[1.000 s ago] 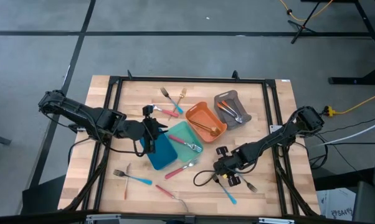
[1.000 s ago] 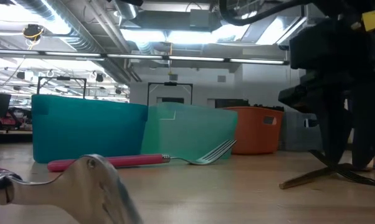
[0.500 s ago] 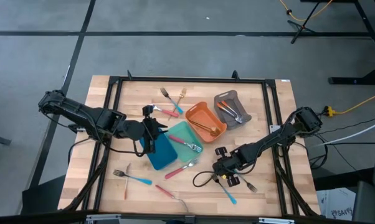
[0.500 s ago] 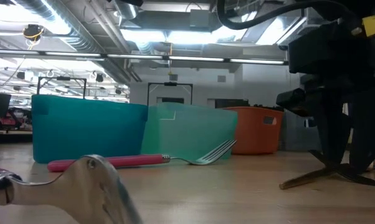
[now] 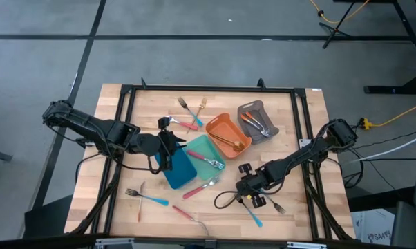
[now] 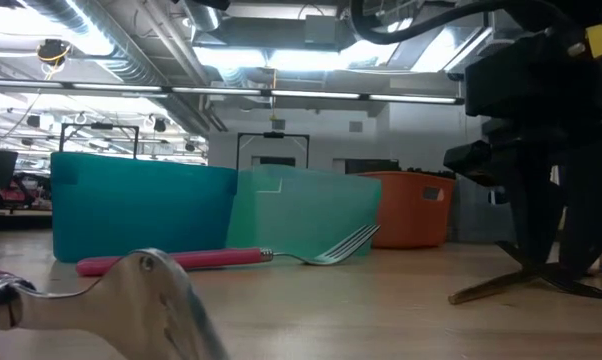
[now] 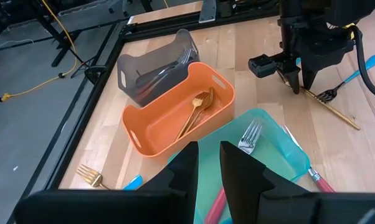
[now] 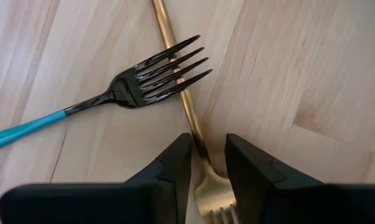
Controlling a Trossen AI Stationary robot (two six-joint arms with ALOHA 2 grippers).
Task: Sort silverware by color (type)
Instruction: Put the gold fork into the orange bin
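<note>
Pale wooden table, grey floor

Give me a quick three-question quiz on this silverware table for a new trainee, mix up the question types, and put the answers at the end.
1. True or false: the orange tray holds a gold utensil.
2. The right tool has one finger on each side of which piece's handle?
A. gold fork on the table
B. a blue-handled fork
C. a pink-handled fork
3. Fill in: the grey tray stands right next to the ___ tray.

Key: 1 true; 2 A; 3 orange.
</note>
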